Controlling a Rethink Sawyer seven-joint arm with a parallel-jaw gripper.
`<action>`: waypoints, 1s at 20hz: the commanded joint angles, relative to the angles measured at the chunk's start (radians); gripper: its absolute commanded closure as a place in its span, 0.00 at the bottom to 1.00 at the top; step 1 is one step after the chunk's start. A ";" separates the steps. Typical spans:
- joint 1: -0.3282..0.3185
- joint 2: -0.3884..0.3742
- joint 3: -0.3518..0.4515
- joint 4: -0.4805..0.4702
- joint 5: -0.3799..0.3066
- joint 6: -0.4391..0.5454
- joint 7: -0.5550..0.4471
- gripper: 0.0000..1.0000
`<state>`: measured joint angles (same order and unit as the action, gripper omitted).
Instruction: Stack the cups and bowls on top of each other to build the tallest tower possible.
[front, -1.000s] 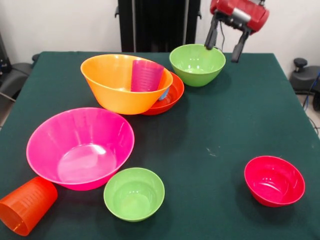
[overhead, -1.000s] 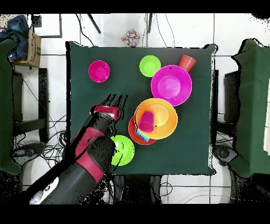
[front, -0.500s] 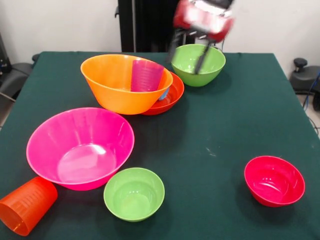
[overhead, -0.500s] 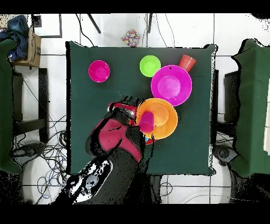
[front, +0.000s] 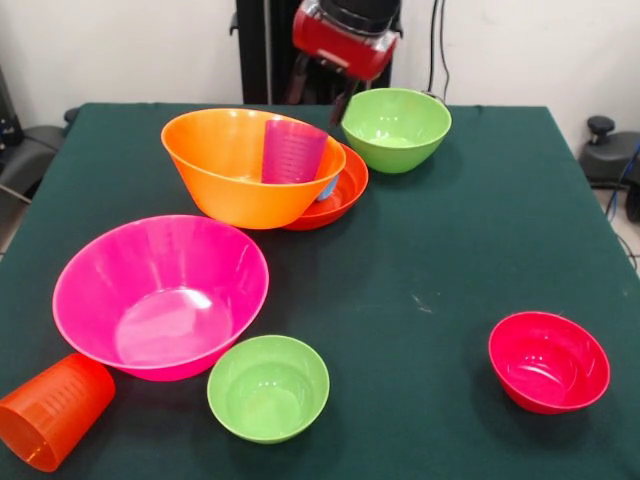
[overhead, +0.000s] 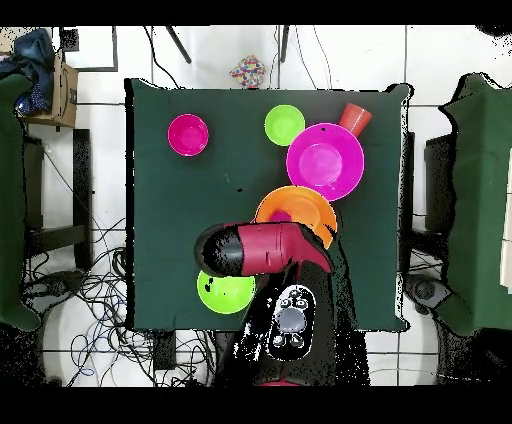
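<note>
Green cloth covered the table (front: 450, 250), bowls scattered across it. At the far edge the gripper (front: 320, 95) hung behind the tower (front: 270, 170), an orange bowl (front: 235, 175) tilted on a red-orange bowl (front: 345, 195) with a purple cup (front: 292, 150) inside. The gripper was open (though the overhead view hid it under the arm (overhead: 265, 248)). The tower lay just in front of it, the medium green bowl (front: 396, 127) close beside.
</note>
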<state>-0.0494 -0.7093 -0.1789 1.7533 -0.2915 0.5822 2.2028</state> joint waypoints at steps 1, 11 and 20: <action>-0.033 -0.108 0.332 0.090 -0.010 0.177 -0.344 0.00; -0.075 -0.120 0.399 0.085 -0.021 0.193 -0.316 0.00; -0.023 -0.024 0.389 0.051 -0.105 0.107 -0.211 0.00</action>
<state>-0.0913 -0.8218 0.1146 1.8024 -0.2948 0.6981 2.1161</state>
